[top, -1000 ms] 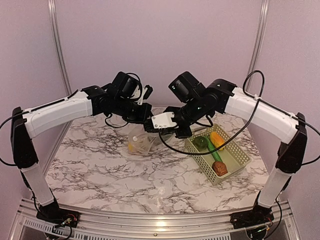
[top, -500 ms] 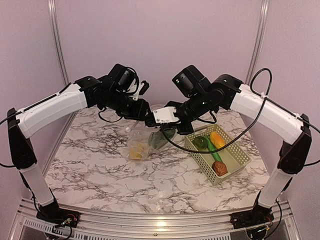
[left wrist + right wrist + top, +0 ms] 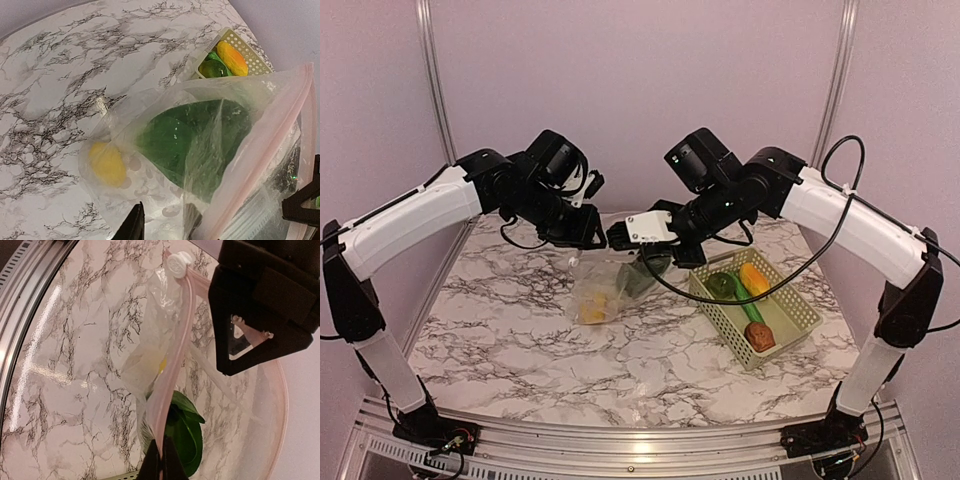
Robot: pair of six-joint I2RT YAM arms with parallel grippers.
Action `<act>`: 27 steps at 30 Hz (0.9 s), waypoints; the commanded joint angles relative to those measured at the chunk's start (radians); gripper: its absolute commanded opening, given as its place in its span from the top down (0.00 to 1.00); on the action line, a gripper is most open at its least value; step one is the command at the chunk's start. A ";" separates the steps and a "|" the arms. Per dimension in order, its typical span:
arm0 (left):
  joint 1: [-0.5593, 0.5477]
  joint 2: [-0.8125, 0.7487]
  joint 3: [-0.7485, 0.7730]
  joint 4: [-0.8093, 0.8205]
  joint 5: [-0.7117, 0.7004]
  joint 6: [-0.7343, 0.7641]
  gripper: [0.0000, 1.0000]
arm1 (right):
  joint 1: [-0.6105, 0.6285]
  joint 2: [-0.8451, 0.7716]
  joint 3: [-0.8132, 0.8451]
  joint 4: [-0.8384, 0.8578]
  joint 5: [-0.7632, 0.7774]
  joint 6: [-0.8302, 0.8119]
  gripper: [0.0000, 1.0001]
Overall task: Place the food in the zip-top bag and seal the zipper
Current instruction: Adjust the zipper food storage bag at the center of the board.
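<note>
Right jaws pinch the zipper [image 3: 175, 375], left jaws stand slightly apart, above the marbled table [image 3: 510, 345] before lilac walls [image 3: 640, 70].

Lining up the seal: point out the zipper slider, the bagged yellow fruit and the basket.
zipper slider [image 3: 179, 262], right wrist view, white round cap
yellow fruit [image 3: 106, 163], left wrist view, its middle
basket [image 3: 792, 290], top external view, right rim

We count one zip-top bag [image 3: 605, 285], one basket [image 3: 725, 325] and six food pieces that we can see: one yellow fruit [image 3: 106, 164], one green leafy piece [image 3: 185, 145], two green vegetables [image 3: 725, 286], one orange-yellow piece [image 3: 753, 278], one brown lump [image 3: 760, 337].
</note>
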 commanded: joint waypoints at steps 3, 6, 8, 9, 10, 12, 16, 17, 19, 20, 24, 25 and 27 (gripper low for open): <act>0.005 -0.044 0.042 -0.067 0.018 -0.008 0.91 | 0.011 0.015 0.032 0.000 -0.017 0.026 1.00; 0.005 -0.049 0.061 -0.068 0.007 -0.005 1.00 | 0.011 0.016 0.061 0.008 -0.008 0.026 1.00; 0.006 -0.049 0.105 -0.072 -0.023 0.001 1.00 | 0.011 0.020 0.099 0.014 -0.017 0.032 1.00; 0.006 -0.048 0.128 -0.071 -0.040 0.004 1.00 | 0.011 0.023 0.117 0.020 -0.026 0.037 1.00; 0.006 -0.047 0.152 -0.071 -0.052 0.006 1.00 | 0.011 0.025 0.128 0.024 -0.035 0.043 1.00; 0.006 -0.045 0.172 -0.074 -0.086 0.016 1.00 | 0.011 0.029 0.129 0.030 -0.040 0.050 1.00; 0.006 -0.036 0.132 -0.088 -0.100 0.041 1.00 | 0.011 0.036 0.070 0.015 -0.037 0.031 0.90; 0.006 -0.030 0.116 -0.088 -0.100 0.045 1.00 | 0.011 0.038 0.055 0.011 -0.035 0.034 0.85; 0.006 -0.017 0.097 -0.088 -0.095 0.045 1.00 | 0.011 0.039 0.049 0.007 -0.035 0.051 0.79; 0.005 -0.011 0.096 -0.087 -0.092 0.041 1.00 | 0.011 0.035 0.054 0.004 -0.045 0.055 0.76; 0.006 -0.010 0.104 -0.069 -0.096 0.025 1.00 | 0.008 -0.021 0.071 -0.001 -0.072 0.063 0.64; 0.005 -0.011 0.104 -0.062 -0.098 0.023 1.00 | 0.005 -0.040 0.069 -0.002 -0.076 0.064 0.63; 0.006 -0.012 0.104 -0.053 -0.100 0.020 1.00 | -0.013 -0.094 0.041 0.032 -0.100 0.093 0.60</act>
